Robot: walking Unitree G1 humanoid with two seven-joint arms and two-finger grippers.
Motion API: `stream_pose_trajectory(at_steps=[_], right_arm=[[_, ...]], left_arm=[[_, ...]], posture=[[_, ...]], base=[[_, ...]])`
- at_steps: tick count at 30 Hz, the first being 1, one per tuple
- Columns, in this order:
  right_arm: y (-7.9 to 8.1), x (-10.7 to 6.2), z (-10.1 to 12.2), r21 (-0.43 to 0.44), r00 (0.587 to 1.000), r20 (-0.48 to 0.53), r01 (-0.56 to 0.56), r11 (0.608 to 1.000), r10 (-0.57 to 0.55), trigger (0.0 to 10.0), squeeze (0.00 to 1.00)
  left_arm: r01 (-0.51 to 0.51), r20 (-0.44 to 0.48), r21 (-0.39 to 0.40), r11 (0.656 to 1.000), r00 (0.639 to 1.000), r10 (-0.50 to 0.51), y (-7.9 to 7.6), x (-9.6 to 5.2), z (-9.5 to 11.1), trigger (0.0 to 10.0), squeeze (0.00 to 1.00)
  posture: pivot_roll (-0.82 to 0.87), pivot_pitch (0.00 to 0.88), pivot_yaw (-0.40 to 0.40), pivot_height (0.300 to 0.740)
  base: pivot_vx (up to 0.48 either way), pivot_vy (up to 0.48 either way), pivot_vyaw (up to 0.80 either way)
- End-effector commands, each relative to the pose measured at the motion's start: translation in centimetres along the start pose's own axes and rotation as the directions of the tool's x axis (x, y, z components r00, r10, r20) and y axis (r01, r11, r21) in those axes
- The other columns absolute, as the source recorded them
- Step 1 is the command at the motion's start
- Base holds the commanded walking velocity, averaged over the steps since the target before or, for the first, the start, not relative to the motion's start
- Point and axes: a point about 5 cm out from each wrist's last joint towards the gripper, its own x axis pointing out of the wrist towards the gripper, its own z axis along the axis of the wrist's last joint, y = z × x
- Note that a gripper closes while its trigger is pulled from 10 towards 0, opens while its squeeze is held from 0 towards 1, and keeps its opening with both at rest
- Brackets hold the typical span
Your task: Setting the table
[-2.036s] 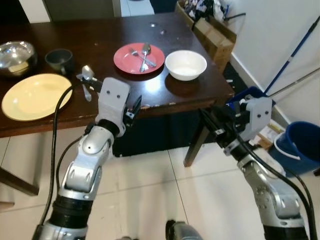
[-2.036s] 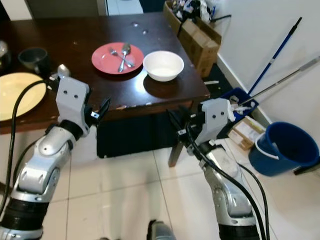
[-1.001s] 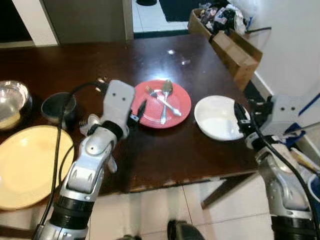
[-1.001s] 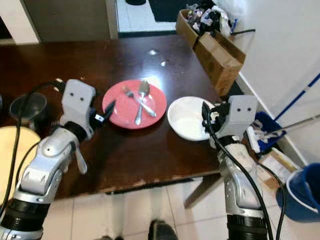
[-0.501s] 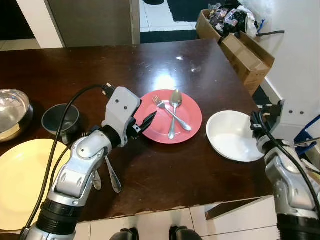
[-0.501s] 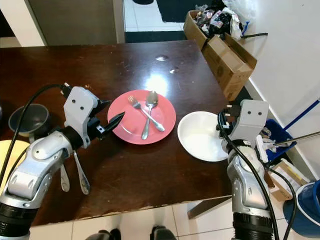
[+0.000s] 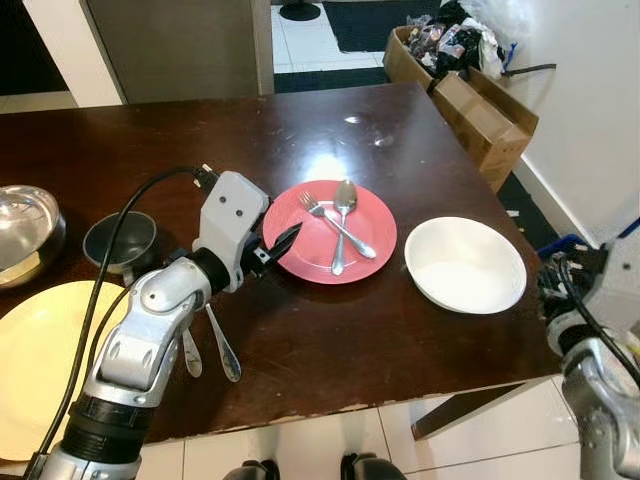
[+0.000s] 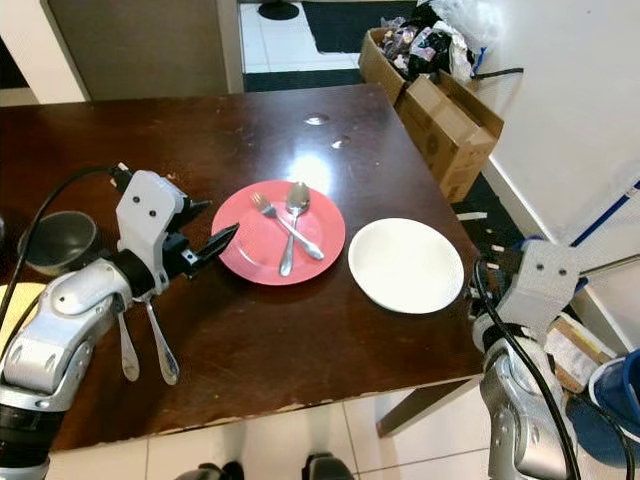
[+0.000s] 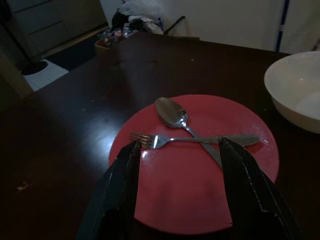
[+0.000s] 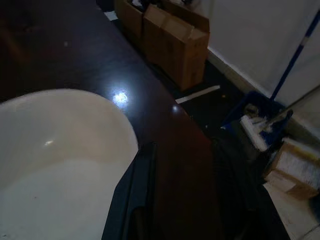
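- A dark wooden table (image 7: 330,130) stands on white floor tiles, with open cardboard boxes (image 7: 470,70) against the white wall beyond its far right corner.
- Near the middle of the table sits a red plate (image 7: 330,232), and on it a fork (image 7: 335,222) and a spoon (image 7: 340,215) lie crossed over each other.
- Just to the right of the plate, near the table's right edge, is a white bowl (image 7: 465,265), apart from the plate.
- The left gripper (image 9: 177,150) hovers at the near left rim of the red plate, its two black fingers (image 9: 120,185) spread apart and holding nothing; the fork and spoon lie between and beyond them.
- The right gripper (image 10: 187,200) is off the table's right edge, beside the white bowl, fingers parted and empty.
- Under the left arm, two more spoons (image 7: 215,345) lie on the wood.
- Further left are a dark cup (image 7: 120,240), a yellow plate (image 7: 35,350) at the near edge, and a metal bowl (image 7: 25,220) at the far left.
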Motion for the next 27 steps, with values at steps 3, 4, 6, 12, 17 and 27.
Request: stream_pose_trajectory(at_steps=[3, 4, 6, 12, 17, 27], right_arm=[[0.1, 0.2, -1.0, 0.162, 0.997, -0.068, -0.037, 0.986, 0.049, 10.0, 0.00], [0.3, 0.6, -1.2, 0.199, 0.994, -0.079, -0.063, 0.978, 0.080, 10.0, 0.00], [0.4, 0.7, -1.4, 0.220, 0.991, -0.086, -0.079, 0.972, 0.100, 10.0, 0.00], [1.6, 1.3, -2.0, 0.274, 0.966, -0.117, -0.190, 0.943, 0.229, 10.0, 0.00], [1.6, 1.6, -2.7, 0.312, 0.967, -0.158, -0.143, 0.939, 0.200, 10.0, 0.00], [2.1, 1.7, -5.1, 0.419, 0.945, -0.229, -0.121, 0.900, 0.233, 10.0, 0.00]], left_arm=[[0.009, -0.001, -0.002, 1.000, 1.000, -0.009, 0.0, 0.1, -0.2, 10.0, 0.00], [0.004, 0.000, -0.003, 1.000, 1.000, -0.004, 0.0, 0.1, -0.2, 10.0, 0.00], [0.001, 0.000, -0.005, 1.000, 1.000, -0.001, 0.1, 0.1, -0.2, 10.0, 0.00], [-0.011, 0.001, -0.009, 1.000, 1.000, 0.011, 0.1, 0.1, -0.2, 10.0, 0.00], [-0.007, -0.002, -0.010, 1.000, 1.000, 0.007, -0.2, 0.1, -0.3, 10.0, 0.00], [-0.018, -0.002, -0.008, 1.000, 1.000, 0.018, -0.1, 0.2, -0.2, 10.0, 0.00]], posture=[[-0.16, 0.097, 0.080, 0.740], [-0.16, 0.097, 0.080, 0.740], [-0.16, 0.097, 0.080, 0.740], [-0.15, 0.094, 0.071, 0.740], [-0.15, 0.093, 0.073, 0.740], [-0.14, 0.096, 0.078, 0.740]], base=[[0.000, 0.000, 0.00], [0.000, 0.000, 0.00], [0.000, 0.000, 0.00], [0.000, 0.000, 0.00], [0.000, 0.000, 0.00], [0.000, 0.000, 0.00]])
